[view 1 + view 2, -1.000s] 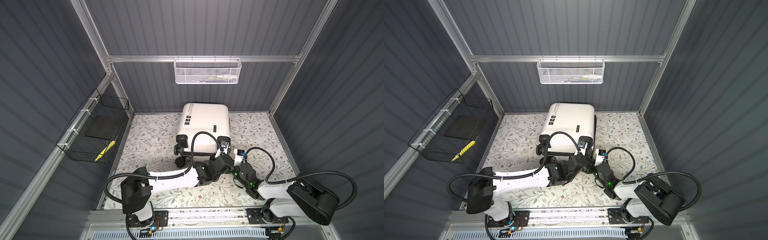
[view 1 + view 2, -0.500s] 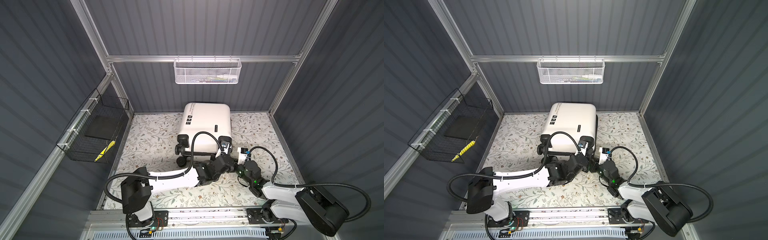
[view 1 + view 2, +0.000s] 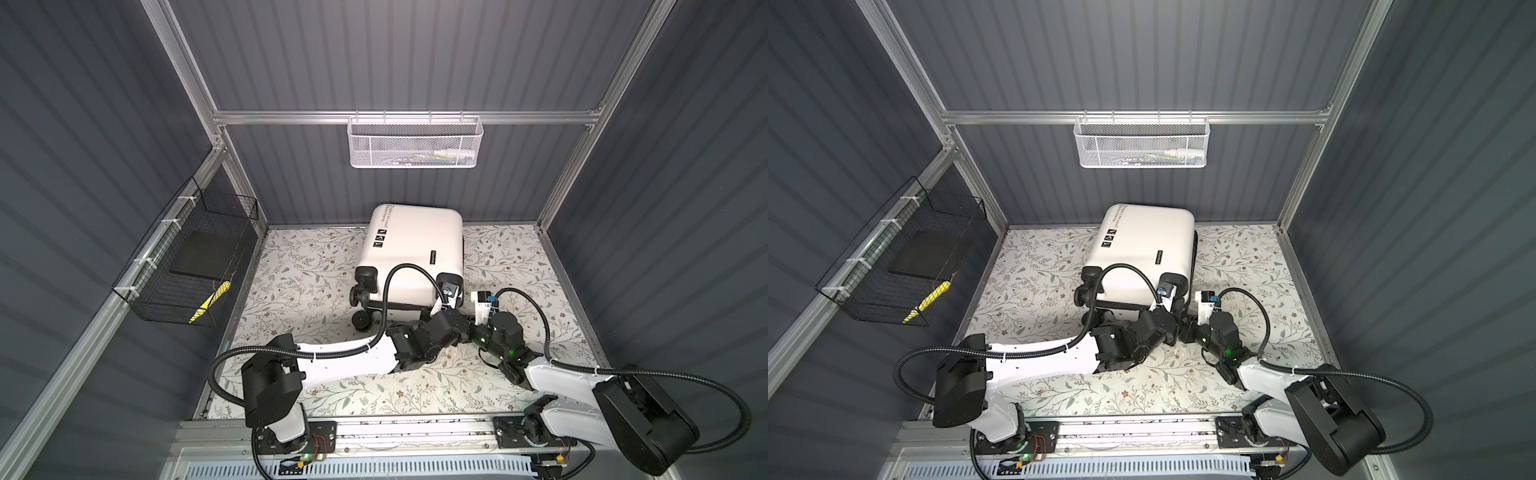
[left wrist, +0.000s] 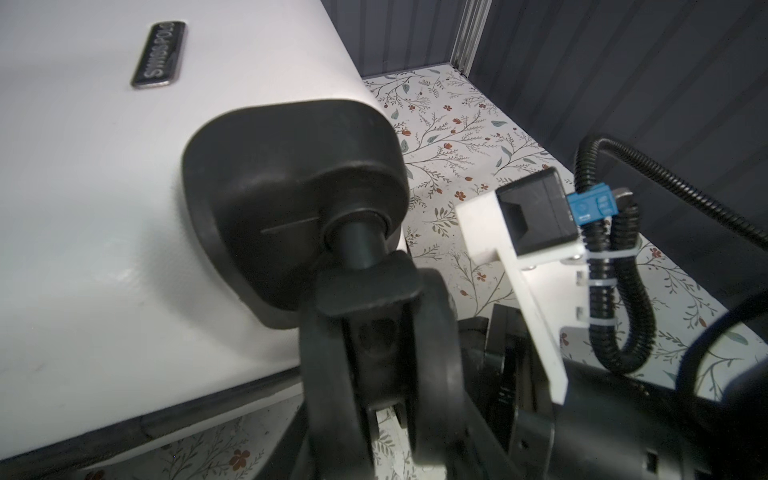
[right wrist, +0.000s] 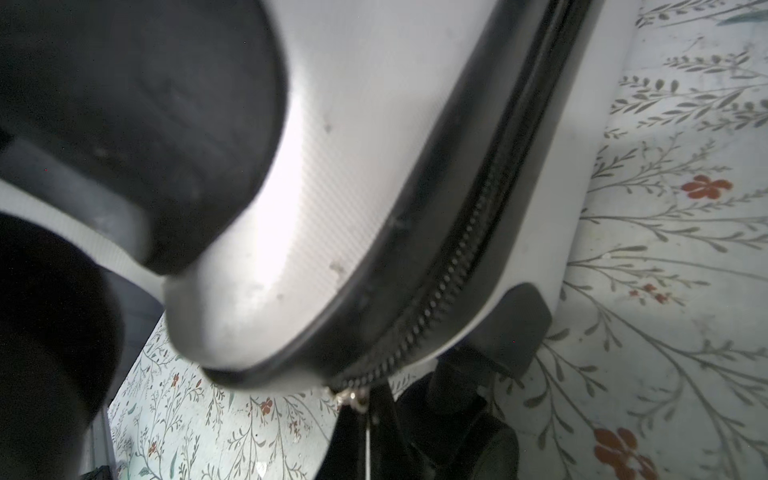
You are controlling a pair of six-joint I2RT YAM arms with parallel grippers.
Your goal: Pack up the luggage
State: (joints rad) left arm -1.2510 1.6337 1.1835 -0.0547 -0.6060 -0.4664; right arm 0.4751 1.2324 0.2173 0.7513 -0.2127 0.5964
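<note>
Nearest runs an aluminium rail (image 3: 415, 428) that carries both arm bases. Beyond it lies the worktop (image 3: 316, 266), covered in a pale sheet printed with leafy sprigs and small red flowers. Dark grey ribbed walls (image 3: 374, 62) close in three sides, braced by silver frame bars (image 3: 291, 117).

The left hand (image 4: 374, 424) reaches to the near right corner of the luggage (image 3: 411, 249). It sits partly open, closed about the black spinner wheel (image 4: 365, 374) there. Black on black, its pads are hard to make out in the left wrist view.

The right hand (image 5: 365, 419) comes in from the right, just beside the left one. It is clenched tight, its tips at the zip pull (image 5: 352, 397) at the corner end of the black zip (image 5: 457, 257). I cannot tell whether the pull is pinched between them.

The luggage lies closed on its broad side in the middle of the worktop, towards the back. Its wheels point to the near edge and its far end is close to the back wall. In both top views its white shell shows black script and small stickers.

On the left wall hangs a black wire basket (image 3: 166, 303) holding a flat black slab and something yellow. Farthest, a white mesh basket (image 3: 415, 145) hangs from the rear crossbar, its contents too small to name.
</note>
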